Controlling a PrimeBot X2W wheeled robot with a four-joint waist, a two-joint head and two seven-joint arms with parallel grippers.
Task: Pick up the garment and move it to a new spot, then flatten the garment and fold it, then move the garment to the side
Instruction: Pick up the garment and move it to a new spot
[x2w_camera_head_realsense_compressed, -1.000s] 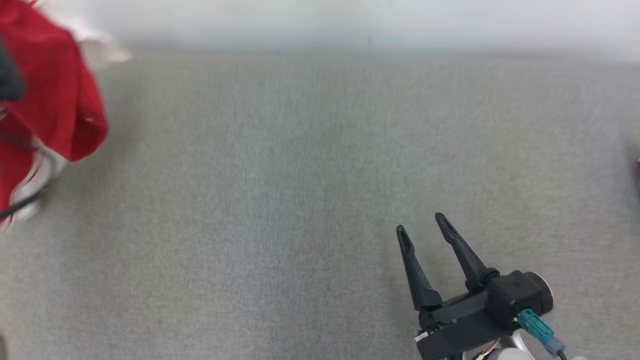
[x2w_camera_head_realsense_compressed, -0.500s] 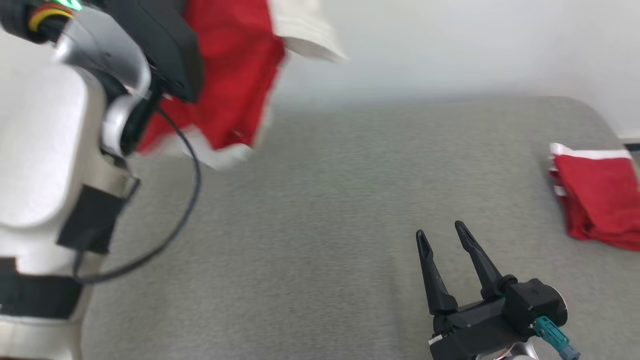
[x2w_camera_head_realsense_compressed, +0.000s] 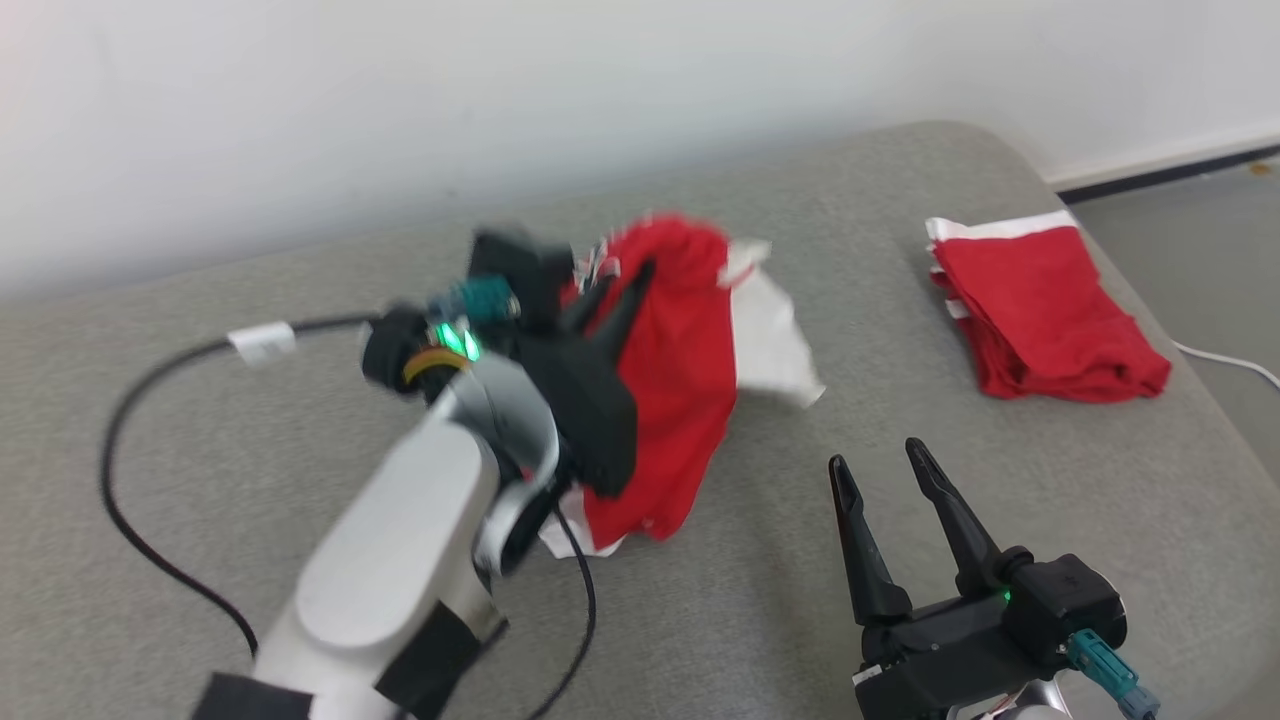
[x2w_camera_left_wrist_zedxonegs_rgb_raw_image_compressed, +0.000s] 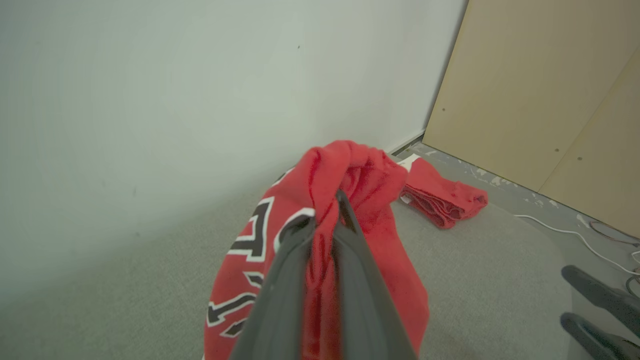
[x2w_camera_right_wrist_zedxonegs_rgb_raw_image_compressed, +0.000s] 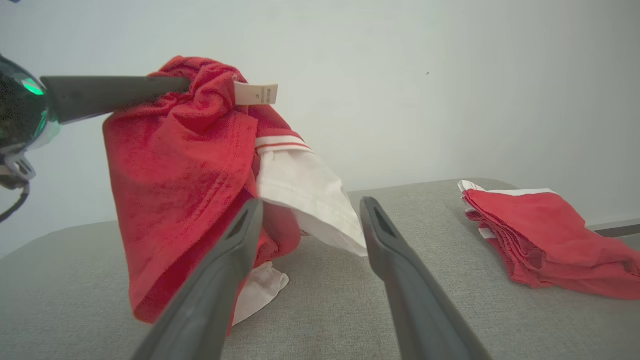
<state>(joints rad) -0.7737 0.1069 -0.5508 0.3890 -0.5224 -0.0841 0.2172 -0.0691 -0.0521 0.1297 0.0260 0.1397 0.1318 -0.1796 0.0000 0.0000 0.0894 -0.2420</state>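
The red garment (x2w_camera_head_realsense_compressed: 680, 380) with white trim is hanging in a bunch from the left gripper (x2w_camera_head_realsense_compressed: 620, 285), above the middle of the grey padded surface (x2w_camera_head_realsense_compressed: 760, 580). In the right wrist view the garment (x2w_camera_right_wrist_zedxonegs_rgb_raw_image_compressed: 175, 165) is draping down from its pinched top, a white panel is flaring out to one side, and its lowest folds seem to be touching the padding (x2w_camera_right_wrist_zedxonegs_rgb_raw_image_compressed: 310, 310). A small white tag (x2w_camera_right_wrist_zedxonegs_rgb_raw_image_compressed: 256, 93) is sticking out beside the grip point. In the left wrist view black and white lettering is showing on the cloth (x2w_camera_left_wrist_zedxonegs_rgb_raw_image_compressed: 400, 270).

The left gripper (x2w_camera_left_wrist_zedxonegs_rgb_raw_image_compressed: 322, 210) is clamping the fabric, its two dark fingers drawn close together with red cloth squeezed between them. A black cable (x2w_camera_head_realsense_compressed: 130, 400) carrying a white label (x2w_camera_head_realsense_compressed: 262, 342) is looping from that wrist across the surface.

The right gripper (x2w_camera_head_realsense_compressed: 875, 455) is hovering near the front edge of the surface, just right of the hanging garment, with its fingers spread apart and nothing between them. In its own view the right gripper (x2w_camera_right_wrist_zedxonegs_rgb_raw_image_compressed: 311, 202) is pointing at the garment's white panel without touching it.

A folded pile of red cloth (x2w_camera_head_realsense_compressed: 1040, 310) is lying at the right end of the surface, well apart from the garment. A pale wall (x2w_camera_head_realsense_compressed: 400, 100) is standing behind, a white cord (x2w_camera_head_realsense_compressed: 1230, 360) is trailing on the floor to the right, and a wooden panel (x2w_camera_left_wrist_zedxonegs_rgb_raw_image_compressed: 540, 90) is leaning beyond the pile.
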